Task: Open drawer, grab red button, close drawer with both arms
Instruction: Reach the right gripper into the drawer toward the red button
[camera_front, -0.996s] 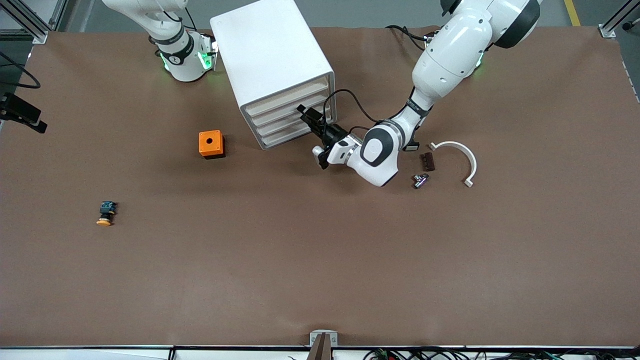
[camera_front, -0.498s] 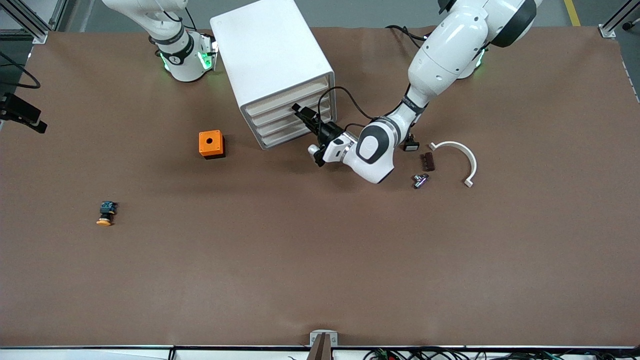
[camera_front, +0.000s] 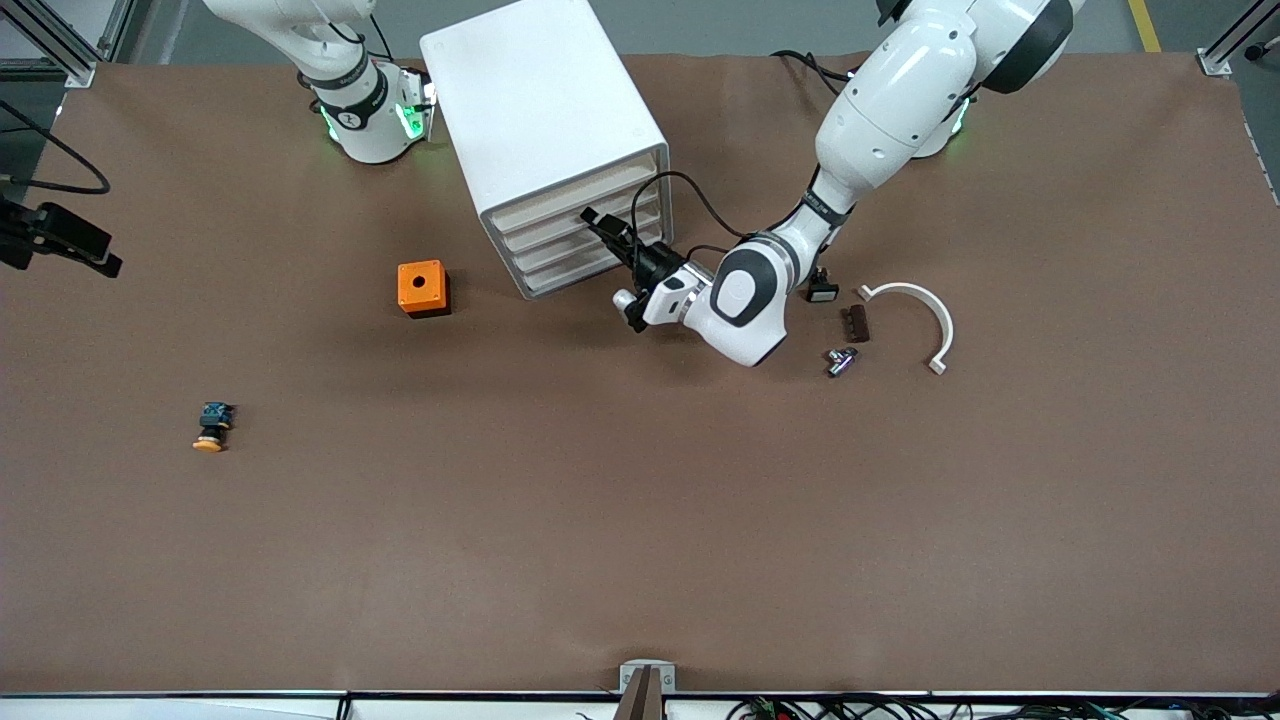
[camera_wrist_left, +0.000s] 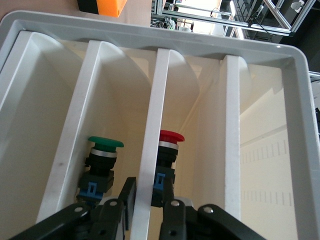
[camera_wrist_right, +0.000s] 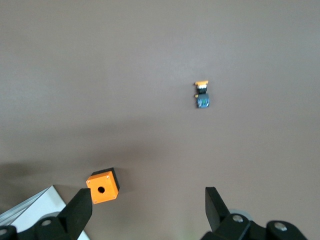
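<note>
One pincer finger (camera_wrist_left: 172, 212) touches the button (camera_wrist_left: 167, 162).

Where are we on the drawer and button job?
Done: nothing yet; the drawers all sit flush in the cabinet. In hand: the left pincer is at a drawer lip right beside the red button, which is inside. The right pincer waits open, up over the table near the orange box. Left: pull the drawer, take the button, close it.

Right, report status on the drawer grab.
Left gripper astride a drawer divider, at the cabinet. Right gripper open, waiting above the table. Red button in its compartment, ungrasped.
</note>
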